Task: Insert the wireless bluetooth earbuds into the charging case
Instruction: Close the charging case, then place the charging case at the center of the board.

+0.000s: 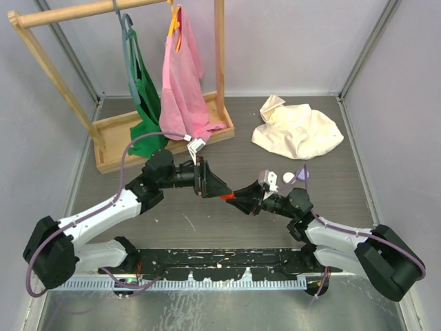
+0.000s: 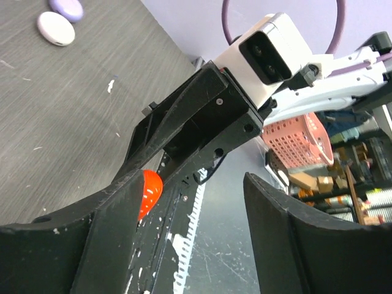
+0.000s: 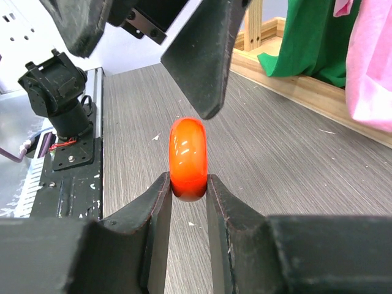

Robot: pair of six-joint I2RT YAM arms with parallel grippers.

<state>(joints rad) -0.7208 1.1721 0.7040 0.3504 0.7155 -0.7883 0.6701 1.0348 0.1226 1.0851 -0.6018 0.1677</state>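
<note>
Above the middle of the worktop, our right gripper pinches the red charging case edge-on. Our left gripper is spread, one fingertip just over the case. Beyond, a white case and a lilac case lie together. A cream cloth sits near the far right corner.

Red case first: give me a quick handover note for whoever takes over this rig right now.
Right gripper: shut on the red case, held on edge above the table.
Left gripper: open, one fingertip just above the red case.
White case and lilac case: on the table beside the right arm.
Done: red case lifted. Left: open it and seat earbuds; no earbuds in view.
</note>
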